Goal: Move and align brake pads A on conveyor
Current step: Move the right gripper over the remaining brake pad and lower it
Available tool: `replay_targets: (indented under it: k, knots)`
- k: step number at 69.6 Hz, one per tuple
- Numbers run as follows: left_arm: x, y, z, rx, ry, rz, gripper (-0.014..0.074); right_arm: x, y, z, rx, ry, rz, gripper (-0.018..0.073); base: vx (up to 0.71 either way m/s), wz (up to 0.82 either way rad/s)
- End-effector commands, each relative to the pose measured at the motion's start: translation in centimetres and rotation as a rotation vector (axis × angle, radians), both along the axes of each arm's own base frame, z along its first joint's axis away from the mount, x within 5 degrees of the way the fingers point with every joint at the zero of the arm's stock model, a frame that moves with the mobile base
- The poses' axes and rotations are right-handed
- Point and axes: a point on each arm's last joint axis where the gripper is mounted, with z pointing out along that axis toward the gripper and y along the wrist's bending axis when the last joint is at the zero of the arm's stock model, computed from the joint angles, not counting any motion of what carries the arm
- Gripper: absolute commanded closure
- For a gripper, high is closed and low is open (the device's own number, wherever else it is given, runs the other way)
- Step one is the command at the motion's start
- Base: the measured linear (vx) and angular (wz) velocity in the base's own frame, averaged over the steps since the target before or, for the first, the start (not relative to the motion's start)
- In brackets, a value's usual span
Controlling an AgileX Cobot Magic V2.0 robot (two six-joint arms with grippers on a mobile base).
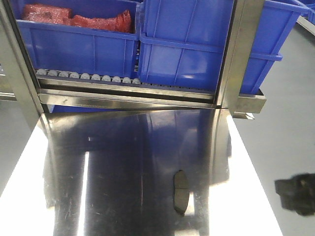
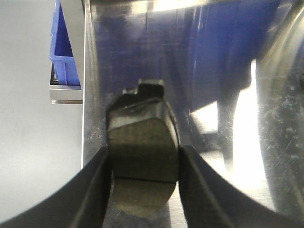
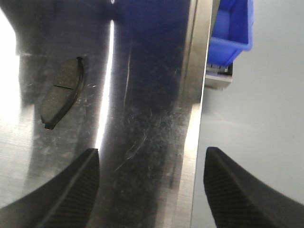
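Note:
In the left wrist view my left gripper [image 2: 144, 156] is shut on a dark-grey brake pad [image 2: 142, 142], one black finger [image 2: 90, 190] pressed to each long side. Its groove runs across between the fingers, and it hangs over the left part of the steel table [image 2: 213, 71]. A second brake pad [image 1: 180, 191] lies flat on the table, right of the middle; it also shows as the pad [image 3: 61, 97] up-left of my right gripper [image 3: 152, 156]. That gripper is open with nothing in it, straddling the table's right edge. The steel table is the conveyor.
Behind the steel table [image 1: 123, 162] stands a roller rack [image 1: 88, 76] with blue bins [image 1: 187, 44]; one holds red parts [image 1: 74, 19]. Grey floor lies on both sides of the table. A blurred dark shape [image 1: 295, 192] sits off the right edge.

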Motion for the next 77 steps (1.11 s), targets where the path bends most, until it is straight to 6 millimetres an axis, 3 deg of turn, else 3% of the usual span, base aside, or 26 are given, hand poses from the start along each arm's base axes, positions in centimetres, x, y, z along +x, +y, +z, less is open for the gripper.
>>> replay_targets:
  k: [1, 13, 30, 59, 69, 77]
  knots:
    - [0.5, -0.2, 1.2, -0.011, -0.088, -0.017, 0.0603, 3.2, 0.7, 1.0, 0.019, 0.030, -0.021, 0.0110, 0.00, 0.00]
    - [0.5, -0.2, 1.2, -0.011, -0.088, -0.017, 0.0603, 7.6, 1.9, 0.5, 0.010, 0.206, -0.050, 0.0110, 0.00, 0.00]
    - [0.5, -0.2, 1.2, -0.011, -0.089, -0.017, 0.0603, 12.1, 6.7, 0.7, 0.021, 0.285, -0.044, 0.0110, 0.00, 0.00]
    - [0.5, -0.2, 1.2, -0.011, -0.089, -0.017, 0.0603, 15.8, 15.7, -3.3, -0.069, 0.462, 0.009, 0.0110, 0.00, 0.00]
    - [0.5, -0.2, 1.2, -0.011, -0.089, -0.017, 0.0603, 16.7, 17.8, -4.7, -0.103, 0.507, 0.008, 0.0110, 0.00, 0.00]
    - [0.5, -0.2, 1.2, -0.011, -0.089, -0.017, 0.0603, 17.1, 18.2, -5.8, -0.146, 0.534, -0.011, 0.0110, 0.00, 0.00]
